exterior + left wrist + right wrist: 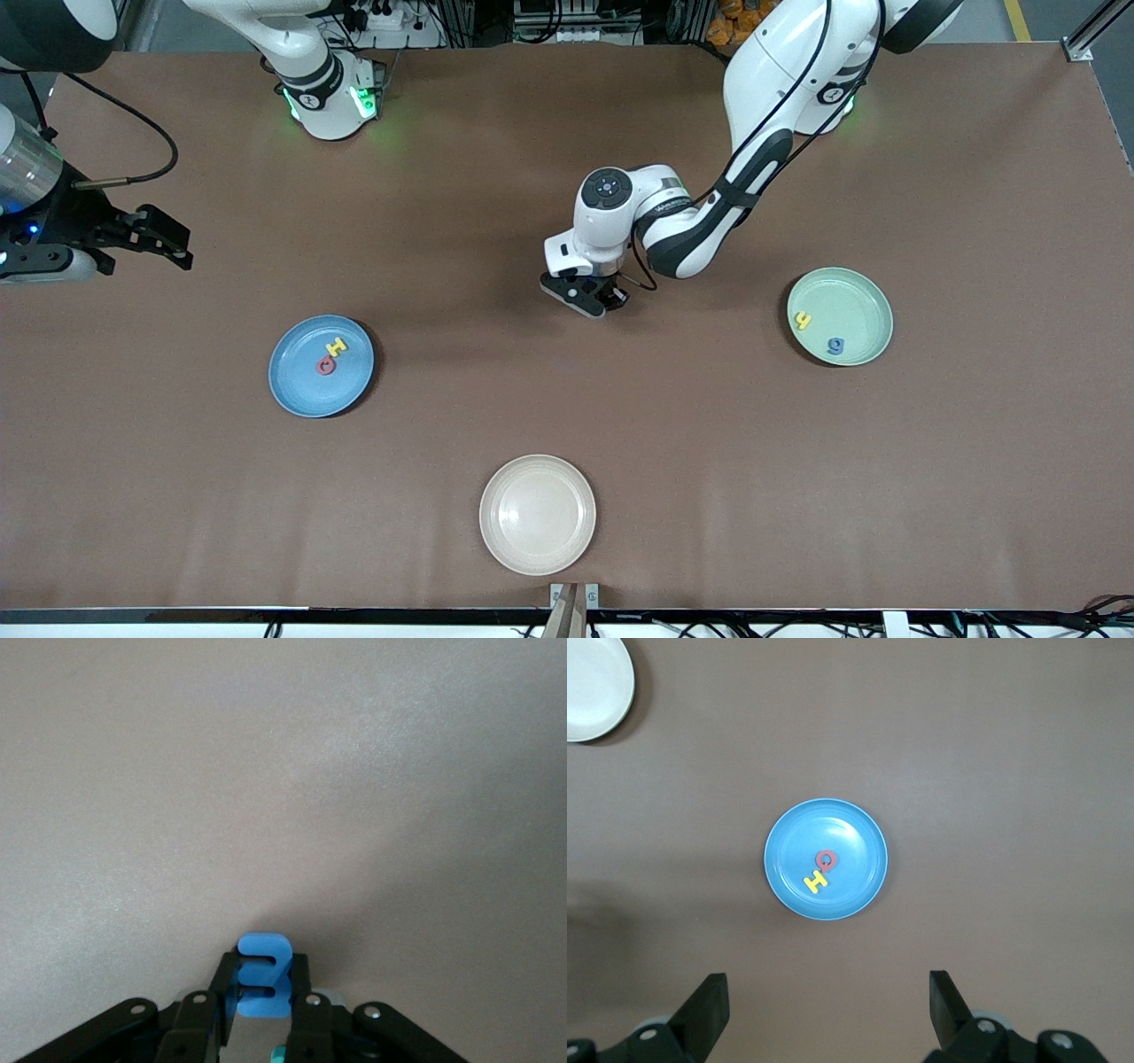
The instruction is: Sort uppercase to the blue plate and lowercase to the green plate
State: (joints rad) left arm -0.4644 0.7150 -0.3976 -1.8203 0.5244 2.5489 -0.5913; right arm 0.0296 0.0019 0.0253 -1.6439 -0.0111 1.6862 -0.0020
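The left tool [259,1010] pinches the blue letter [263,979] by its outer edges. Foam looks light and squashy. The right tool [828,1010] waits, wide open.

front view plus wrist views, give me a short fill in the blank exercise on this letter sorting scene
1. The yellow H and red O lie in the ____ plate.
2. The left gripper fingers are shut on a ____ letter.
3. The beige plate holds ____ letters.
4. The right gripper's fingers are ____.

Missing: blue; blue; no; open
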